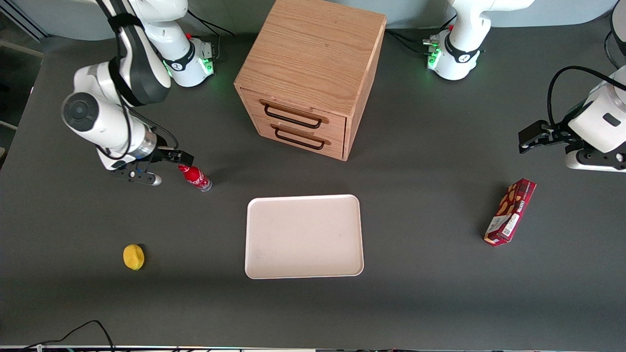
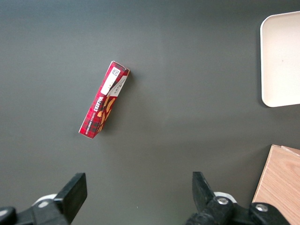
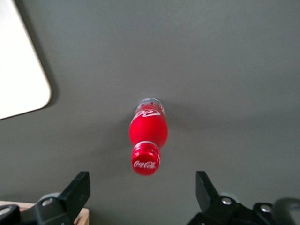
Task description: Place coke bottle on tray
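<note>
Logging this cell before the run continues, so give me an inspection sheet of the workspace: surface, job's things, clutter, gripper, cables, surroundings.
Surface: dark grey table, flat.
Job's things: coke bottle upright on the table, not gripped; tray bare, nearer the front camera than the wooden drawer cabinet.
Clutter: lemon; red snack box toward the parked arm's end.
Gripper: right gripper open, above the bottle's cap.
Cables: black cable at the table's near edge.
Surroundings: pale wall behind the table, other robot arms.

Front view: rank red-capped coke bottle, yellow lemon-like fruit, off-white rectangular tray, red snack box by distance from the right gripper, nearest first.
Right gripper, fingers open:
1. Red-capped coke bottle, right beside the fingers.
2. Yellow fruit, nearer the camera.
3. Off-white tray, mid-table; close to 2.
4. Red snack box, toward the parked arm's end.
</note>
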### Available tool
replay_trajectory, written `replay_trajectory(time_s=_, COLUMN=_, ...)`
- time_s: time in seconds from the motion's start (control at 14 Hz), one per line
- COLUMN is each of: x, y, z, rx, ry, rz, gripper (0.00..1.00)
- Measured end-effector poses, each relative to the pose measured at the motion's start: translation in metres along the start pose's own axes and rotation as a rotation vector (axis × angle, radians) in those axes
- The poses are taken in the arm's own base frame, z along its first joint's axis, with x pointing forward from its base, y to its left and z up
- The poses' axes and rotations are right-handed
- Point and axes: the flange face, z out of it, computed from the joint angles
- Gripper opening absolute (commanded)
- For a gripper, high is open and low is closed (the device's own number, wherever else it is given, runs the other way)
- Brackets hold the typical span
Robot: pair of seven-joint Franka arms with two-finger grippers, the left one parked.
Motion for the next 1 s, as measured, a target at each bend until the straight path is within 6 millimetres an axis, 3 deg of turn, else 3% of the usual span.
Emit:
replay_trajectory(time_s=0.14, x=-0.004, y=0.001, z=0.016, rx=0.004, ry=0.011, rz=-0.001, gripper=0.97)
replay_trajectory(time_s=0.36, x=-0.007, y=0.004, z=0.03, rx=0.001, ry=0.04, rz=-0.011, gripper=0.68)
replay_trajectory(time_s=0.43, x=-0.007, y=0.005, z=0.033, rx=-0.003, ry=0.041, rz=-0.014, gripper=0.5)
replay_trajectory(time_s=0.57, x=-0.007, y=0.005, z=0.034, rx=-0.002, ry=0.045, rz=-0.016, gripper=0.0)
replay_trajectory(time_s=1.0, x=-0.007, y=0.004, z=0.033, rx=-0.002, ry=0.052, rz=-0.018, gripper=0.0)
